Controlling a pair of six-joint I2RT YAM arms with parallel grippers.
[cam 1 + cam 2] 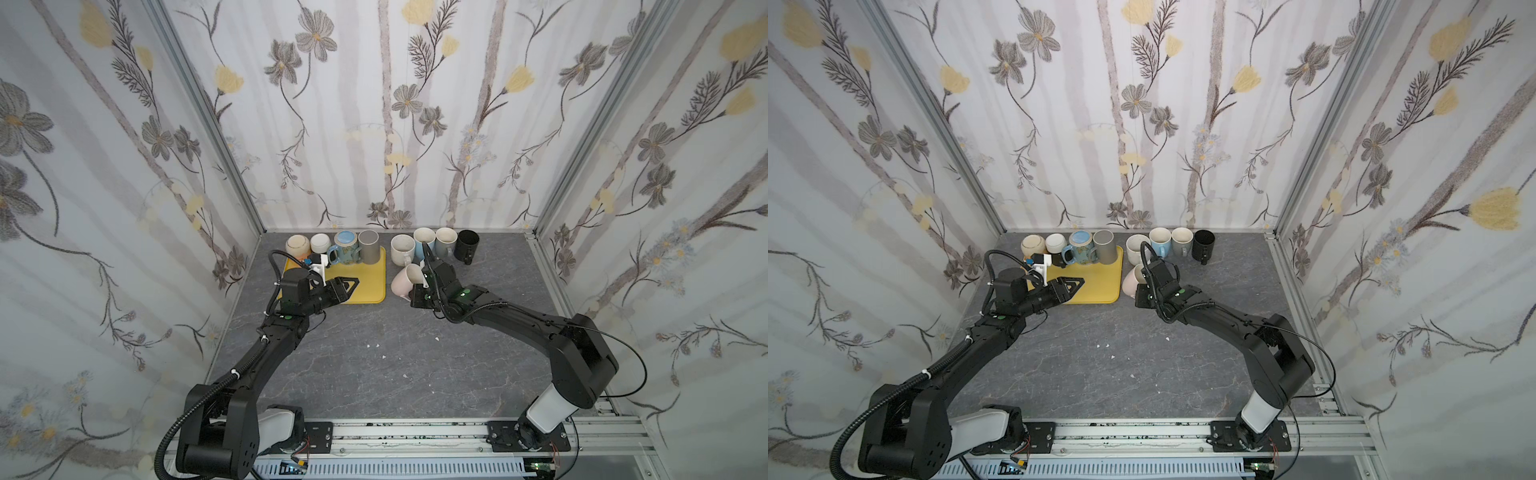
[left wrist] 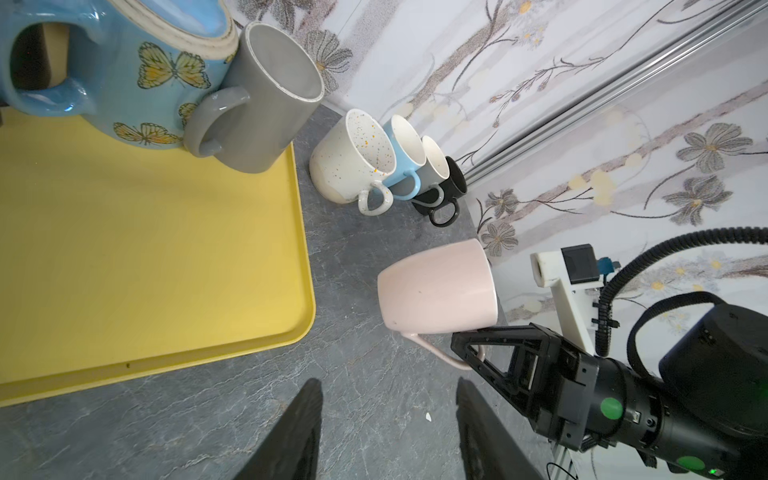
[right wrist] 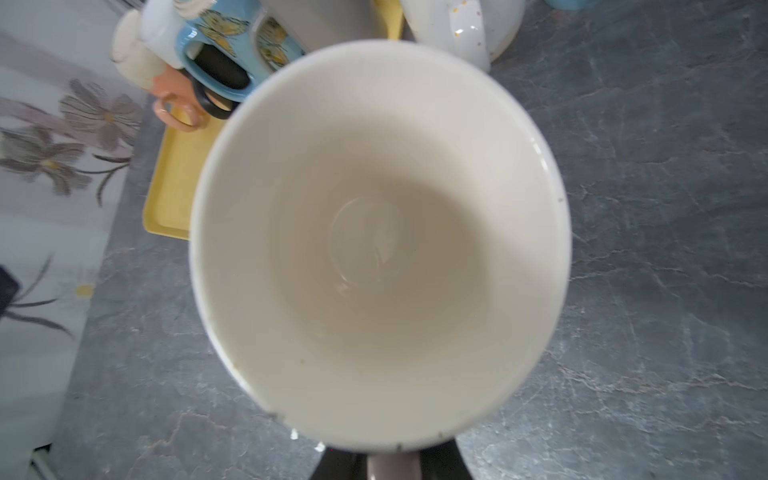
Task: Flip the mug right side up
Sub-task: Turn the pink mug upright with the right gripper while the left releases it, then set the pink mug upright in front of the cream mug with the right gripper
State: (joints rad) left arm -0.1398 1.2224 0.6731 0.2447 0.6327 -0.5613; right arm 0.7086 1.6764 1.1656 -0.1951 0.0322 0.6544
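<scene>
Right gripper (image 2: 478,353) clamps the tilted pink mug's (image 1: 403,280) handle, just at three o'clock of the yellow tray's (image 1: 365,286) edge; left gripper (image 1: 347,284), fingers apart, hovers over the tray.

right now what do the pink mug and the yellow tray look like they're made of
The pink mug, held by its handle in the right pincer, looks like glazed ceramic: smooth pale pink outside with a soft sheen, and a glossy cream inside seen in the right wrist view. The yellow tray looks like moulded plastic, matte, with a rounded raised rim; melamine is possible, the look leaves that open.
</scene>
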